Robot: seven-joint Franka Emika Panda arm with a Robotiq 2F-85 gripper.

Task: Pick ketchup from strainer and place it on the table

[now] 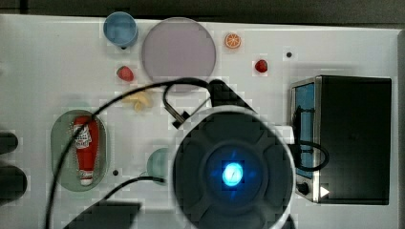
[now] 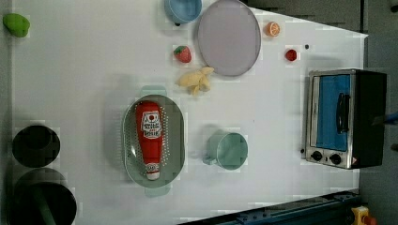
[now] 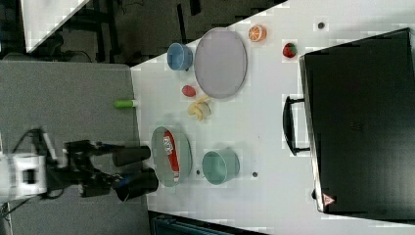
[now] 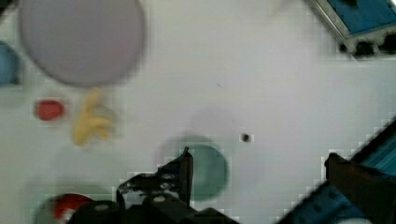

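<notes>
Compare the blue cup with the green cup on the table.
The blue cup sits at the table's far edge beside the lilac plate; the green cup stands near the strainer. The green cup shows a side handle, the blue cup none. Both are upright, open-topped and look empty.

- The ketchup looks like smooth, glossy red plastic with a white paper-like label and a white cap.
- The strainer under it is pale green plastic, matt, its floor pricked with small holes.
- The table is a smooth white surface with a dull sheen.
- The teal cup, just beyond the gripper and its dark matt fingers, has a smooth plastic look.
- The lilac plate is flat and matt.
- The toaster oven has brushed metal trim, a matt black casing and a shiny bluish door.
</notes>
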